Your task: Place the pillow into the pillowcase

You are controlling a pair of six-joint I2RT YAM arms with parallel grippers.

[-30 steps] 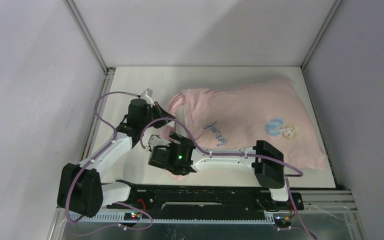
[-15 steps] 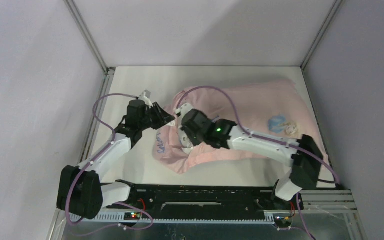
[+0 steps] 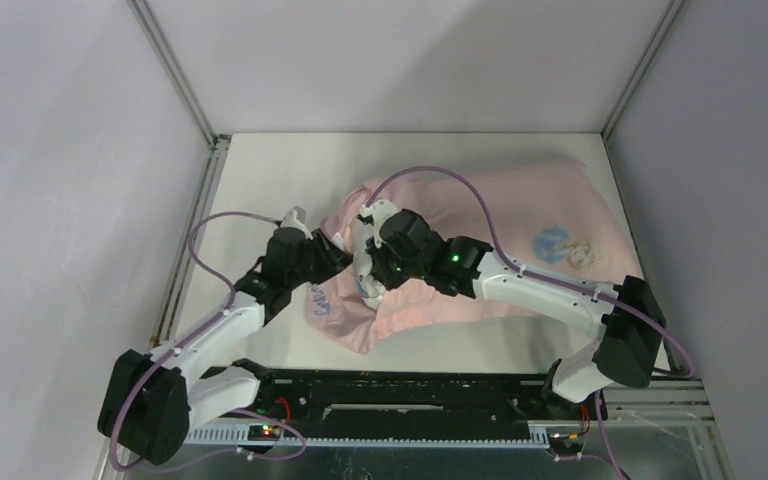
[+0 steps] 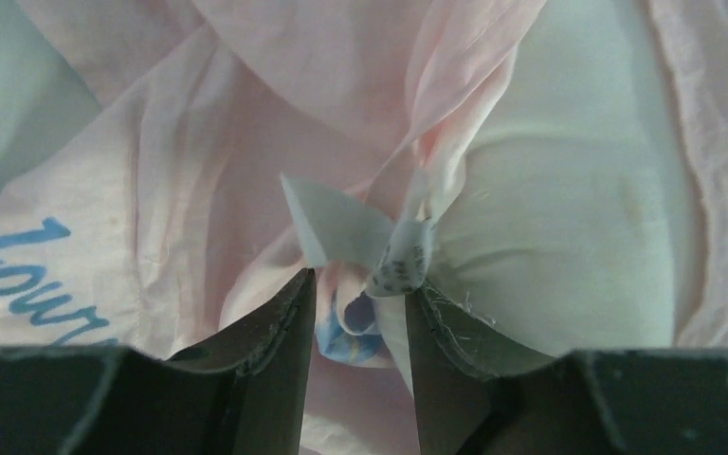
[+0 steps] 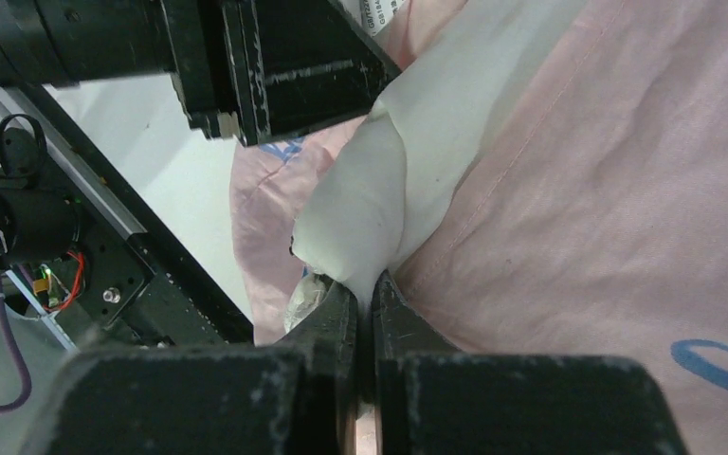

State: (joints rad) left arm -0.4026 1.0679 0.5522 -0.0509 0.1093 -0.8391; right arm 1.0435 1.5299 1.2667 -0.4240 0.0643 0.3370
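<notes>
The pink pillowcase point(image 3: 520, 200) lies across the table, its left open end bunched up. The white pillow point(image 5: 379, 190) bulges out of that opening. My right gripper point(image 5: 370, 284) is shut on a corner of the pillow, and it reaches in from the right over the case point(image 3: 368, 275). My left gripper point(image 4: 358, 303) faces the opening from the left point(image 3: 332, 255). Its jaws stand apart, with a gathered fold of pillowcase point(image 4: 199, 190) and a white label point(image 4: 403, 261) loose between them. Pillow fabric point(image 4: 550, 237) fills the right of the left wrist view.
The black base rail point(image 3: 410, 395) runs along the near edge. Bare white table point(image 3: 260, 180) lies left of and behind the case. Enclosure walls stand on three sides. The left gripper's black body point(image 5: 275, 66) hangs close above the pinched pillow corner.
The right arm rose a little, turned and shut on the pillow corner. The left jaws opened from shut. The print on the case's left end came into view.
</notes>
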